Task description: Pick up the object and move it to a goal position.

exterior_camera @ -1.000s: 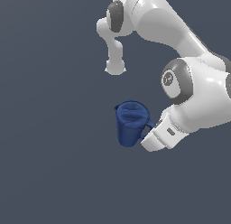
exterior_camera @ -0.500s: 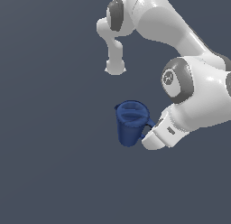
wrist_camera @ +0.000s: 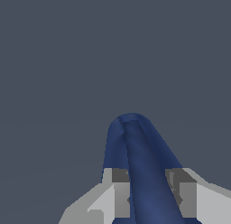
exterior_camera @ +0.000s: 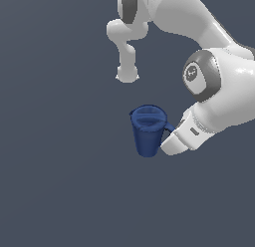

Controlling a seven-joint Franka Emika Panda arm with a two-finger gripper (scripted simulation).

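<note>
1. Dark blue plastic marks the pitcher (exterior_camera: 148, 131), which sits just right of the centre of the exterior view, upright, with its round top facing the camera and its body tapering downward.
2. Its loop handle points to the exterior view's right, where it meets the white end of the arm (exterior_camera: 209, 81).
3. White and grey, the arm enters from the top of the frame, bends through a large rounded joint at the right edge, and comes down to the pitcher from the upper right.
4. A second white link with a round end hangs in the upper middle of the frame, well apart from the pitcher.
5. From the wrist view, the gripper (wrist_camera: 149, 191) fills the bottom of the frame, with one grey finger pad (wrist_camera: 121, 193) on each side of a blue ridge of the pitcher (wrist_camera: 135, 146).
6. Both pads press against that blue ridge, so the gripper is clamped on the pitcher, most likely at its handle.
7. Plain slate-grey background surrounds everything in both views, and no surface edge or shadow shows whether the pitcher rests on anything.
</note>
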